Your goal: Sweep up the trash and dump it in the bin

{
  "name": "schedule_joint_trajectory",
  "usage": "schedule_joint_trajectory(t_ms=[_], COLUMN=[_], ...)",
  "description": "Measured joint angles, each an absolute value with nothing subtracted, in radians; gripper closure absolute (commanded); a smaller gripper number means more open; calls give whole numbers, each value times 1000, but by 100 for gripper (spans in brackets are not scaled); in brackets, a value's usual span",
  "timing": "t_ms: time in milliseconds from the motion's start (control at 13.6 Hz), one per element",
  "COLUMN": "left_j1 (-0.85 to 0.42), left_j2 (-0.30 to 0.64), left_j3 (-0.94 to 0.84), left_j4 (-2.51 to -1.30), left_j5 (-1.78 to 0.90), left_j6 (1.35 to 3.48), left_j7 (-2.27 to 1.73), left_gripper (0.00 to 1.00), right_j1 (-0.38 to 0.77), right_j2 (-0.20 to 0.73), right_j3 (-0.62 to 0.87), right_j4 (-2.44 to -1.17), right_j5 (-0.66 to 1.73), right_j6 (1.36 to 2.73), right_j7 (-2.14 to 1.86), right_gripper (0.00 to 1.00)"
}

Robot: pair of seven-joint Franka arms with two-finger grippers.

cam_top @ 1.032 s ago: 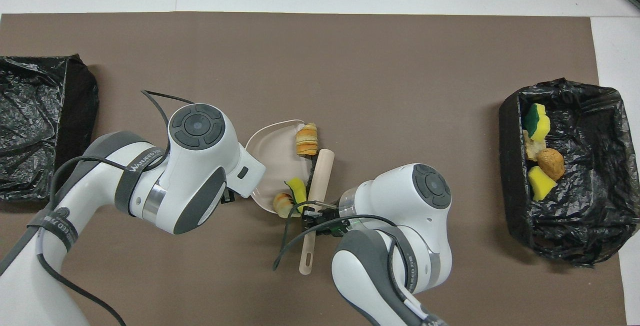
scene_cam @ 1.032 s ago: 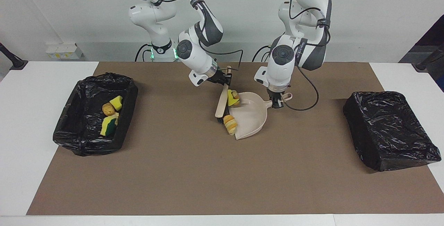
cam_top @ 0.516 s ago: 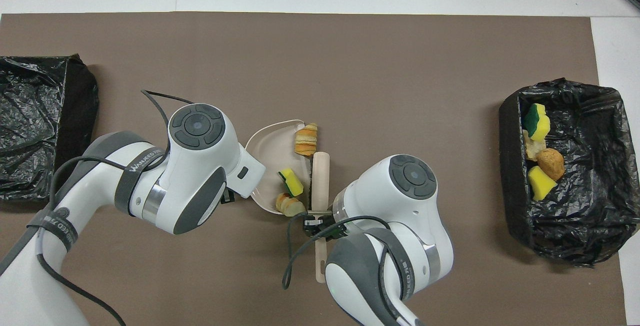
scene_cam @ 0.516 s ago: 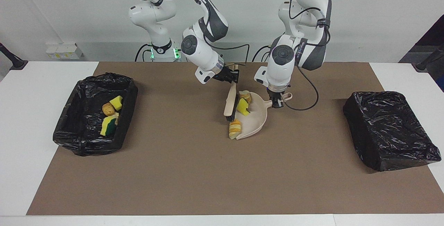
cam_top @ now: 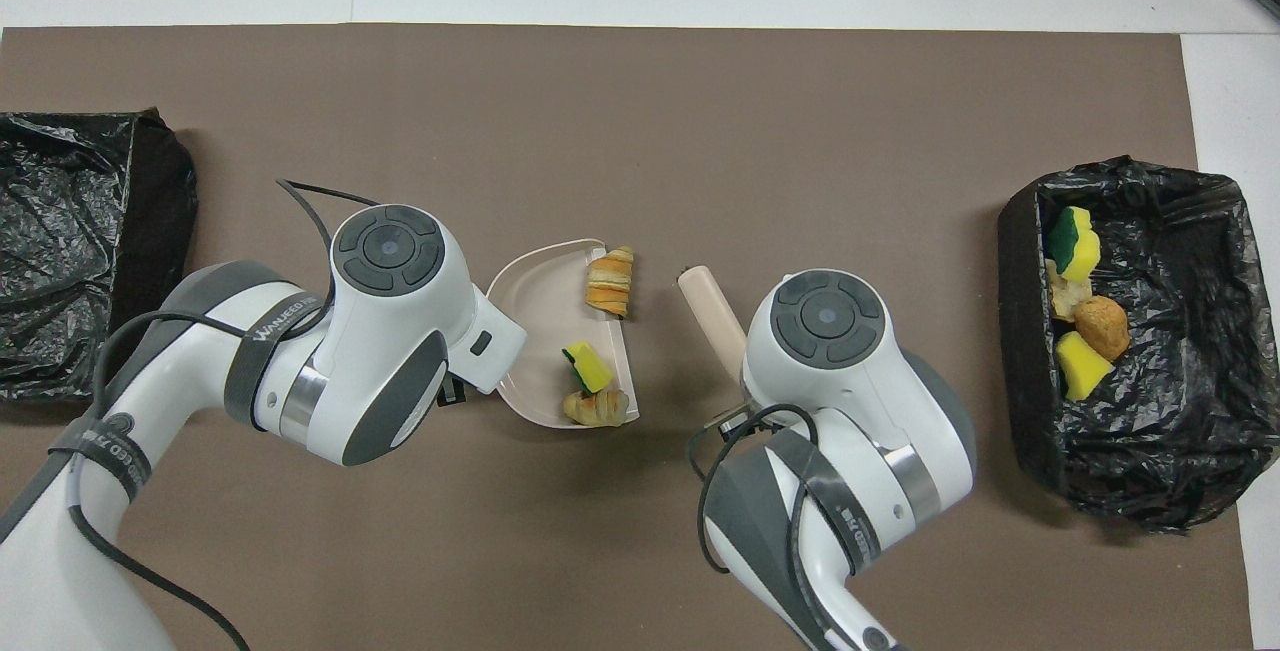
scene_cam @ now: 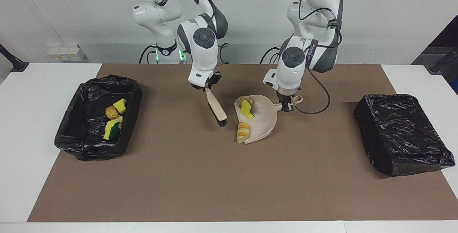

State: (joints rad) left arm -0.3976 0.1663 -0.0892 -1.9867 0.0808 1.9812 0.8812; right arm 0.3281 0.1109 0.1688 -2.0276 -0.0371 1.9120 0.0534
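Change: the right end effector, clamped on the brush, has swung it away from the dustpan; the bristles now hang near the pan's mouth, apart from it.
Left end effector: still closed on the dustpan handle.
Trash: sponge chunk and pastry now inside the pan; a croissant on its lip; four pieces in the bin toward the right arm's end of the table.
Meaning: one more stroke likely needed before dumping.
Writing: lettering on the left arm's band, not clearly readable.
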Motion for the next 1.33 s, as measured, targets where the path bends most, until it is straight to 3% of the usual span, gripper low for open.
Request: schedule_joint_trajectory(t_ms=[221,442,811,1326], left_j1=[-398,-398,-394,-380], left_j2=[166,166,166,166], left_j3=[-89,-89,-88,-88], left_j4=[-1987,-1987,-1987,-1989], left_j5=[81,81,81,81], left_j6=[1981,1981,1981,1981], left_j7=[881,881,881,885], left_gripper=[100,100,100,100], right_j1=[350,398,449,410], right_j2=[228,286,278,190], right_j3=[176,179,183,168], right_j4=[-1941,-1908,-1900,-1899], right_j5=[-70,-44,205,208], right_j6=[1966,2008,2011,1941], right_j7=[39,83,155,180], right_gripper=[100,100,100,100])
